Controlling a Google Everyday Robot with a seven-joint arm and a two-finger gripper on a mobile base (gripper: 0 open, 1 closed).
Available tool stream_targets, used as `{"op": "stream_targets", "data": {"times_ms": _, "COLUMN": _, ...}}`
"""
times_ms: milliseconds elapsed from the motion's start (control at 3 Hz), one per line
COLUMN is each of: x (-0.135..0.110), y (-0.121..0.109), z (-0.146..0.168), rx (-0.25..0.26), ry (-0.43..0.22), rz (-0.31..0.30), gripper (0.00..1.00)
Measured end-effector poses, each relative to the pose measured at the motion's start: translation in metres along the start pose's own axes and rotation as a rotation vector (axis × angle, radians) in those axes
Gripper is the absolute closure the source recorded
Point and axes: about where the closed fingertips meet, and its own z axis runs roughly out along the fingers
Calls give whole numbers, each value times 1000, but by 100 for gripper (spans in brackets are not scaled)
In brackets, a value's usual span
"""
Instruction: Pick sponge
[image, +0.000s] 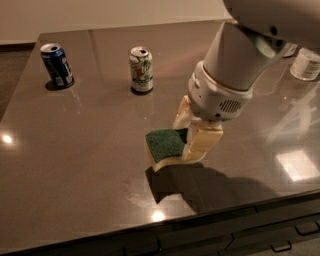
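End effector (193, 133): clamped on sponge (164, 145), right end — sponge tilted, clear of worktop (85, 170).
Lift advice: rise straight, slowly — off-centre grip may slip.
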Motion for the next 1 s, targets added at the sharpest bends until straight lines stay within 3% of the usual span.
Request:
{"op": "stream_targets", "data": {"times_ms": 333, "x": -17, "y": -14, "z": -27, "rx": 8, "ry": -18, "rz": -12, "gripper": 100}}
{"op": "stream_targets", "data": {"times_ms": 667, "x": -42, "y": -36, "z": -62, "rx": 61, "ry": -52, "rz": -37, "gripper": 100}}
{"op": "stream_targets", "data": {"times_ms": 1000, "x": -43, "y": -36, "z": -63, "rx": 63, "ry": -53, "rz": -37, "gripper": 100}}
